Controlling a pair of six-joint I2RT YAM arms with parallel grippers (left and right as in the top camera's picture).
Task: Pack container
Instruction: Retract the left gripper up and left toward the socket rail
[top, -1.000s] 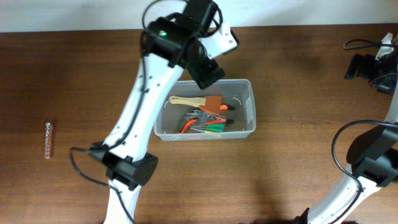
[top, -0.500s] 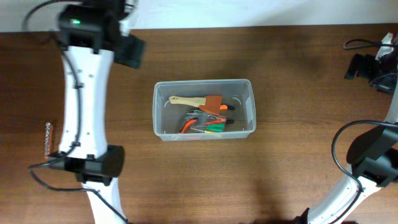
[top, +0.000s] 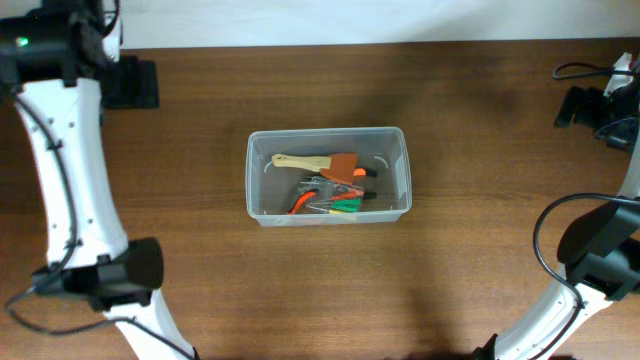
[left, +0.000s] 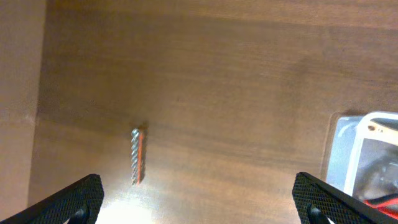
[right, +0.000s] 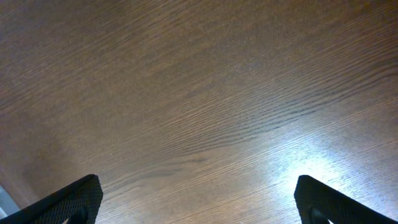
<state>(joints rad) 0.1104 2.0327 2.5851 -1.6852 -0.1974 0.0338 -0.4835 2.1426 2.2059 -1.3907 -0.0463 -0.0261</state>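
The container (top: 252, 185) stands in the middle of the desk (top: 470, 270). Inside it I see a wooden-handled tool (top: 300, 161), an orange piece (top: 345, 166) and some green-handled tools (top: 345, 206). My left fingers (left: 78, 198) are spread wide and hold nothing. They hang above the desk to the left of the container, whose corner shows at the edge of the wrist view. A small spiral metal bit (left: 137, 157) lies on the wood under them. My right fingers (right: 74, 196) are also spread wide and empty, over bare wood, well apart from the container.
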